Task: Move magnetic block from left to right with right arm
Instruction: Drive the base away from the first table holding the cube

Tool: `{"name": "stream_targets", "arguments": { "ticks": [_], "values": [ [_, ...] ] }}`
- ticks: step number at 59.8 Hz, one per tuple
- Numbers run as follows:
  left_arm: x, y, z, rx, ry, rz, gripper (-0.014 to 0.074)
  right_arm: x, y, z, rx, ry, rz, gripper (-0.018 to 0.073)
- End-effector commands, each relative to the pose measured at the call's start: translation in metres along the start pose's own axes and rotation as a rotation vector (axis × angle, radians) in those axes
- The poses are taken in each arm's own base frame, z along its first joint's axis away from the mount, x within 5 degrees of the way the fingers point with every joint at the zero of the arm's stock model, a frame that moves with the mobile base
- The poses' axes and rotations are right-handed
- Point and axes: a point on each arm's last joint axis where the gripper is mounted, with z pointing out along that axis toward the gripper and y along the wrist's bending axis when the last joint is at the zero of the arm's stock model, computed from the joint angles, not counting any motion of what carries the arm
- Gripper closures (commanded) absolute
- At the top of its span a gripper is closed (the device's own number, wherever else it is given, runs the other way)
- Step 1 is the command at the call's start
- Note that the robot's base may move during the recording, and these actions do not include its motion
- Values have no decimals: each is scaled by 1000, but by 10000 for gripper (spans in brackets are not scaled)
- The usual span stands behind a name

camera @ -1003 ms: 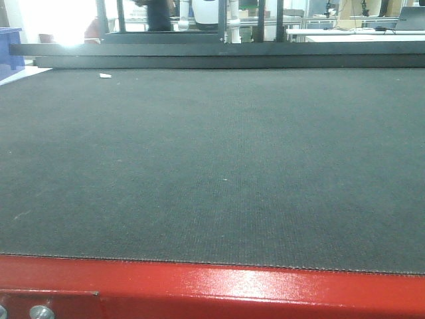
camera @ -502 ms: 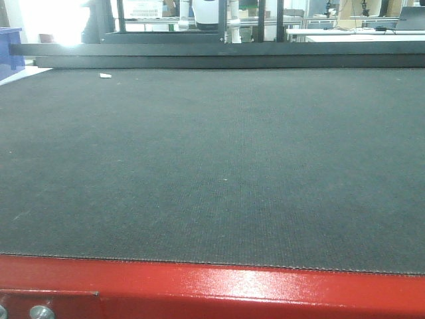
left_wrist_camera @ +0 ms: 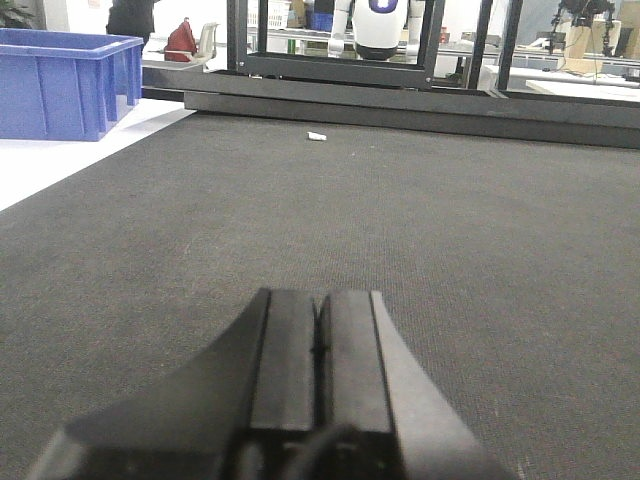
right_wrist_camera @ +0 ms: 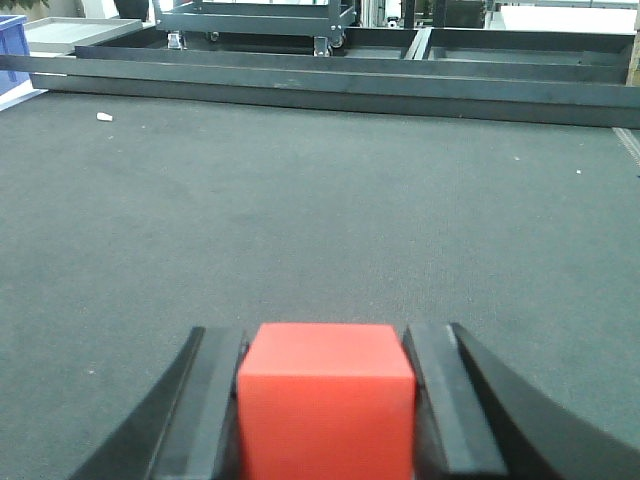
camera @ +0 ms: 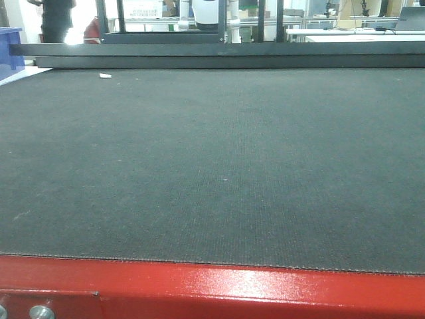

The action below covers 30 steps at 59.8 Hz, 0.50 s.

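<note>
The magnetic block is a plain red cube filling the bottom of the right wrist view. It sits between the two dark fingers of my right gripper, whose pads press against its left and right faces. The block hangs high over the dark mat. My left gripper is shut with nothing in it, its two pads together, well above the mat. The front view shows only bare mat, with no gripper and no block in it.
A blue plastic bin stands off the mat's far left corner. A small white scrap lies near the far left of the mat. A black metal rail runs along the far edge, a red frame along the near edge.
Only a person in the background has walked to the left. The mat in the front view looks the same.
</note>
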Motion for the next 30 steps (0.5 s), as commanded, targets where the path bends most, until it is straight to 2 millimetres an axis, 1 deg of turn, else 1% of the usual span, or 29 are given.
{"name": "stream_targets", "arguments": {
  "ticks": [1, 30],
  "values": [
    [-6, 0, -1, 8, -96, -7, 713, -14, 1, -2, -5, -96, -25, 399],
    [-6, 0, -1, 8, -96, -7, 713, -14, 1, -2, -5, -96, -25, 399]
  ]
}}
